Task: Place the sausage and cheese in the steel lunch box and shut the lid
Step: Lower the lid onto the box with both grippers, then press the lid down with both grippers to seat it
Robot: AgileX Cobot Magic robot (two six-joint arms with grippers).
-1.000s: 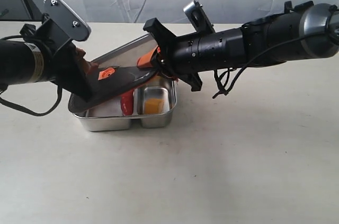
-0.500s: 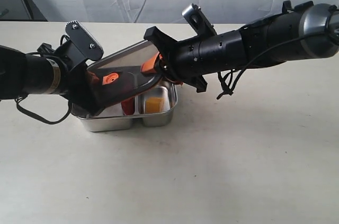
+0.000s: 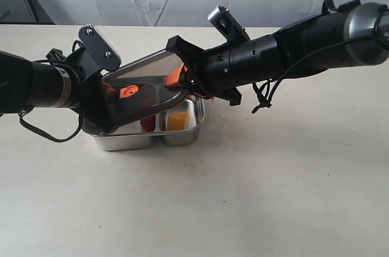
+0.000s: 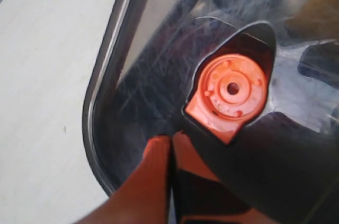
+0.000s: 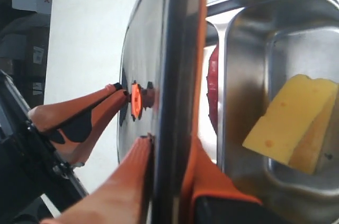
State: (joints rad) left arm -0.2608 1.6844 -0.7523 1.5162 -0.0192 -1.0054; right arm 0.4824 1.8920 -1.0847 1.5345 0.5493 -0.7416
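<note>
L end effector shut empty against & R end effector pinched shut on the lid, tilted; lunch box just below them. Best level it, lower evenly.

— How do the arms sit?

— Both reach in low toward the middle. The left arm comes from the left with its wrist tipped downward. The right arm slants down from the right, almost outstretched.

— And the pincers?

— The right pincer is clamped over the edge of the lid, one orange finger on each face. The left pincer has its fingers drawn together, tips against the lid's top face. They pinch nothing.
</note>
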